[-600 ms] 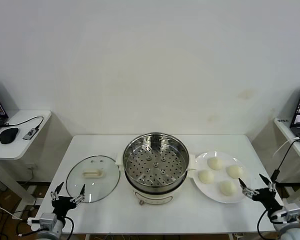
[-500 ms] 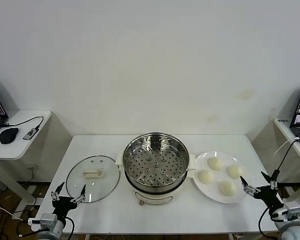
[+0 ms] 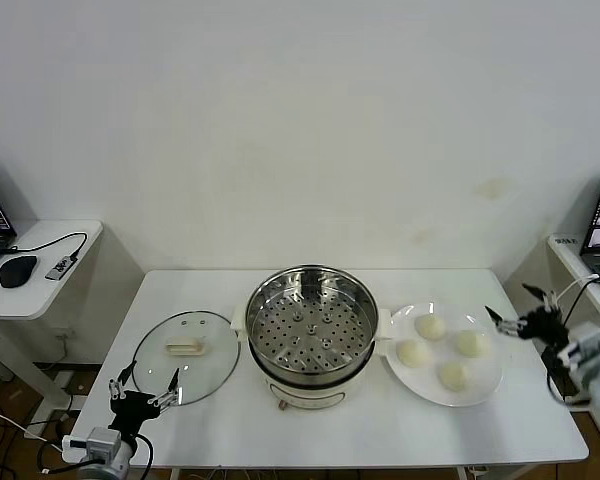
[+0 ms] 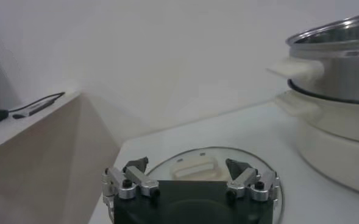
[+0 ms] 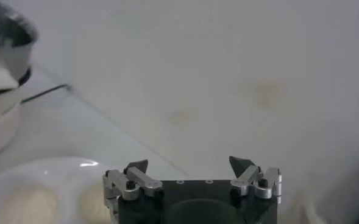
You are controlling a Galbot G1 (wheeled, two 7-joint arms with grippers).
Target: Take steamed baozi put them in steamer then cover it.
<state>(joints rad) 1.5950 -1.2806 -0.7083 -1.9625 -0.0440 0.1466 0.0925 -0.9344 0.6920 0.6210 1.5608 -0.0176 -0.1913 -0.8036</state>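
**Both tools open and empty, four baozi on plate, steamer uncovered**

White tabletop (image 3: 220,425) carries three things in a row. Steamer (image 3: 311,322) sits at centre: shiny perforated steel basket on a cream-white pot base with side handles, nothing inside it. Glass cover (image 3: 186,356) lies flat on the tabletop on the robot's left, just beside the pot base, cream handle up. White plate (image 3: 486,390) lies on the robot's right, just beside the pot handle, and holds all four steamed baozi (image 3: 412,353) in a loose cluster, each apart from the next.

Right tool (image 3: 520,322) hangs above the plate's outer right edge, near the far-right bun, touching nothing. Fingers spread wide, nothing between them. The right wrist view shows the same: right tool (image 5: 191,173) open with empty gap, plate (image 5: 14,176) and two buns below and ahead, steamer at the frame edge.

Left tool (image 3: 145,388) hovers at the front-left edge of the tabletop, just at the near rim of the cover, fingers spread wide and empty. In the left wrist view the left tool (image 4: 188,175) points toward the cover (image 4: 228,159), its handle showing between the open fingertips but farther off, not gripped; steamer (image 4: 337,64) stands beyond to one side.

Side desk (image 3: 40,275) on the left carries a mouse (image 3: 18,270) and a cable.
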